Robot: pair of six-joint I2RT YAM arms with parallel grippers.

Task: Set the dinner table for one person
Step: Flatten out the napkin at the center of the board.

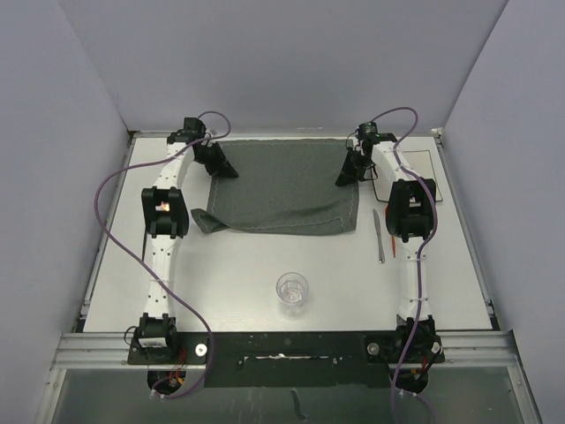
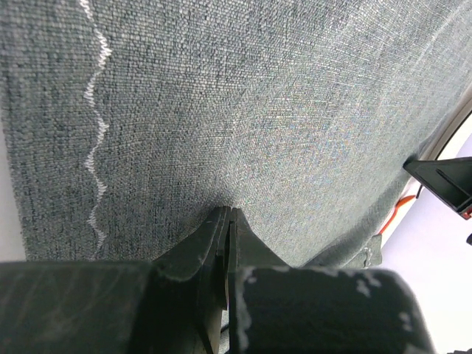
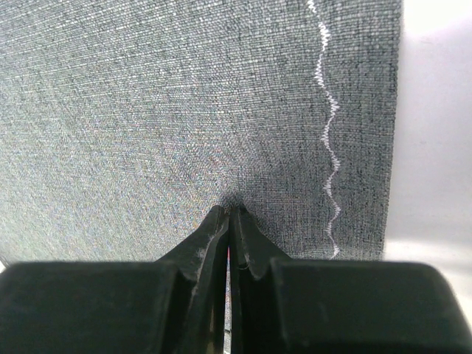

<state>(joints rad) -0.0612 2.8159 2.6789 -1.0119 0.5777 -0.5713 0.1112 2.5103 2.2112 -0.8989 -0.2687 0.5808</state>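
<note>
**Together, two grippers pinch a placemat near its left and right sides**

Both arms reach to the back of the dinner table (image 1: pixel 247 274), a flat white rectangular top with a thin metal rim that lies under and all around the two grippers. The left gripper (image 1: pixel 218 162) has its black fingers pressed together on the placemat (image 1: pixel 282 185), and the right gripper (image 1: pixel 350 170) is clamped on the same cloth. The mat spreads between them and nearward from both.

Wrist views show a coarse dark grey weave. A white zigzag stitch line (image 2: pixel 96 125) runs left of the left gripper's fingertips, and a matching one runs right of the right gripper's. The near corner on the left gripper's side is folded over.

Well nearward of both grippers stands a clear round glass (image 1: pixel 292 291); whether it holds anything cannot be told. A slim metal utensil (image 1: pixel 380 234) lies nearward of the right gripper, just beyond the mat's edge.
</note>
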